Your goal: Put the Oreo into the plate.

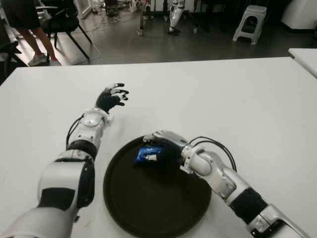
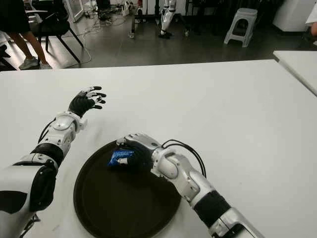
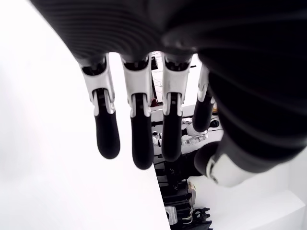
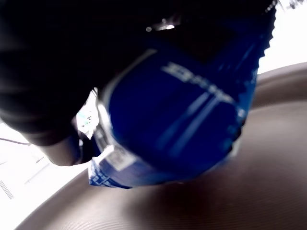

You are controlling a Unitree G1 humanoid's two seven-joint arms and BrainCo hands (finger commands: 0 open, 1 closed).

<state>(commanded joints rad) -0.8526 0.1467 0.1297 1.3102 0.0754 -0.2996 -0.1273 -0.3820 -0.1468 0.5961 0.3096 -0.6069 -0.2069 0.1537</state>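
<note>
A blue Oreo packet (image 1: pixel 147 155) is held in my right hand (image 1: pixel 161 148) over the far part of the dark round plate (image 1: pixel 148 203). The right wrist view shows the blue packet (image 4: pixel 182 124) pressed against the palm, just above the plate's dark surface (image 4: pixel 201 201); I cannot tell if it touches the plate. My left hand (image 1: pixel 113 97) is out over the white table (image 1: pixel 223 94) beyond the plate, to its left, with fingers (image 3: pixel 139 139) spread and nothing in them.
A second white table's corner (image 1: pixel 304 57) shows at the far right. Beyond the table's far edge are a grey stool (image 1: pixel 250 22), a black chair (image 1: pixel 62 22) and a person's legs (image 1: pixel 34 44) on the floor.
</note>
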